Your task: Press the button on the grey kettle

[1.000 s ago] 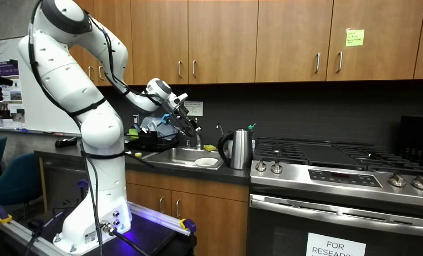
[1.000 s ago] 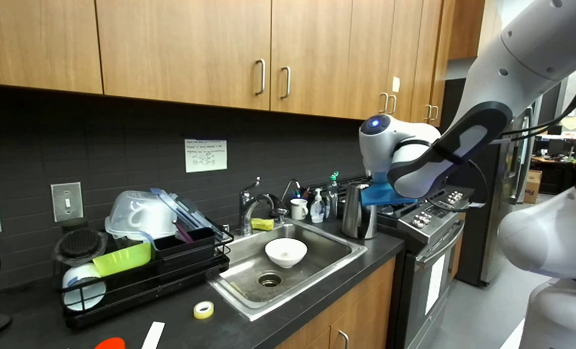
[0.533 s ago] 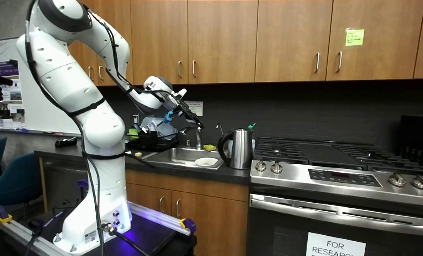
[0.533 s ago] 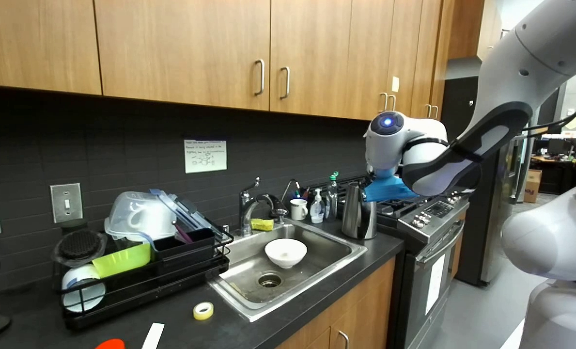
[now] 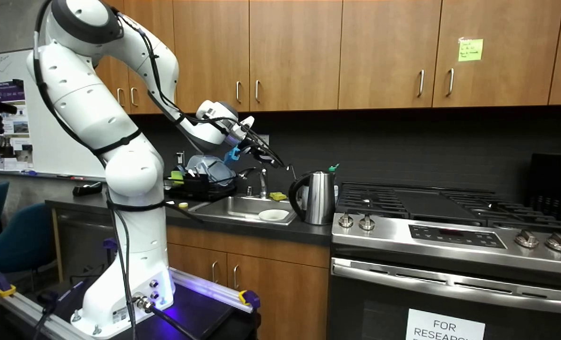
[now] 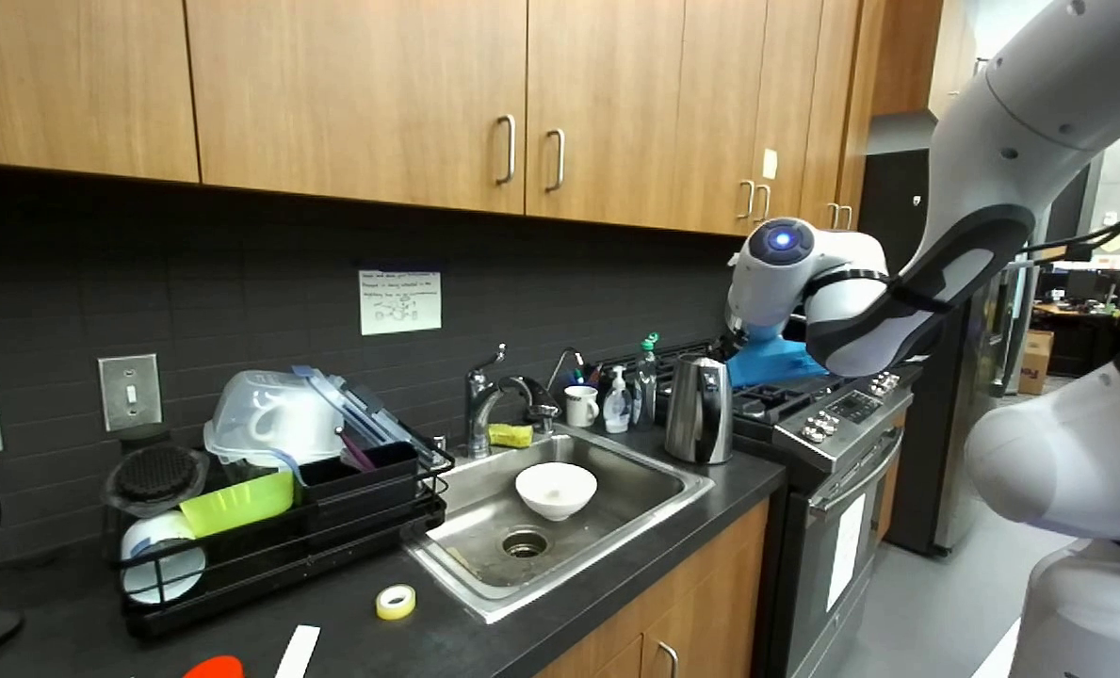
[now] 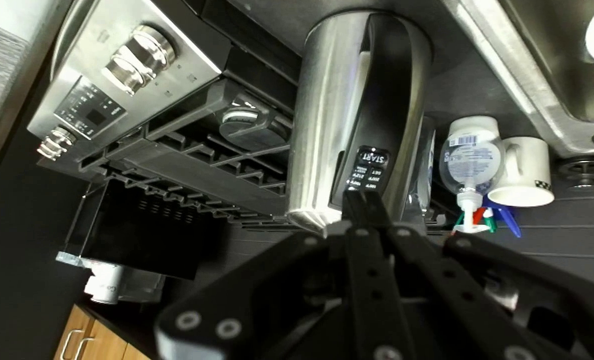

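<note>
Currently, gripper (image 7: 364, 197) closed: in the wrist view its two fingers (image 7: 370, 270) lie together at the tips. The grey kettle (image 7: 319, 110) stands upright on the dark counter (image 6: 465, 650), between the sink (image 6: 635, 476) and the stove (image 5: 379, 241). Wrist view shows the kettle's dark handle (image 7: 389, 85) with its button panel (image 7: 364, 175); START key (image 7: 373, 157) legible, lettering upside down. Fingertips overlap the panel's lower edge in that frame, below the START key. In an exterior view a gap separates gripper (image 5: 279, 163) and kettle: tips near the kettle's top, apart from it. Arm (image 5: 94, 106) leans forward, wrist end angled downward. A blue piece (image 6: 771, 363) shows at the wrist end in both exterior views.

Sink holds a white bowl (image 6: 556, 490). Yellow sponge (image 6: 510, 435) sits just beside the faucet (image 6: 479, 414). White mug (image 6: 581, 407) and pump bottle (image 6: 617, 410) stand side by side near the kettle. Roll of tape (image 6: 396, 602) lies on the counter near the loaded dish rack (image 6: 333, 544).
</note>
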### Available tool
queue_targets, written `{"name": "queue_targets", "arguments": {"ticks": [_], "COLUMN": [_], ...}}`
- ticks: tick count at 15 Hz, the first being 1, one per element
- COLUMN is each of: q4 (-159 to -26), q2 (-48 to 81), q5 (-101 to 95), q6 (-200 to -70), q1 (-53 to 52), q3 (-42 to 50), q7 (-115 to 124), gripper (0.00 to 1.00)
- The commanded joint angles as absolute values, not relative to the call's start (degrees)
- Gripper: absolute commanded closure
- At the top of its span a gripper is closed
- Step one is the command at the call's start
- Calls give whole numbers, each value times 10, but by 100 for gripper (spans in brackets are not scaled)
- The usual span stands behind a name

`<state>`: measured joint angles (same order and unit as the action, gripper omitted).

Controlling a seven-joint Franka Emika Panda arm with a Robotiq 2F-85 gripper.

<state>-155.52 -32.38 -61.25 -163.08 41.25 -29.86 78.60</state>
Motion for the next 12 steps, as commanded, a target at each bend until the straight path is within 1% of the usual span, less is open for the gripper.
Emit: {"name": "queue_targets", "arguments": {"ticks": [1, 7, 12], "q4": [-1530, -1487, -1453], "q2": [-297, -238, -187], "q5": [-666, -709, -741], "q6": [-1681, -1744, -1739], "q1": [461, 519, 568], "q3": [-304, -335, -382], "q7": [804, 827, 871], "gripper": [100, 100, 100]}}
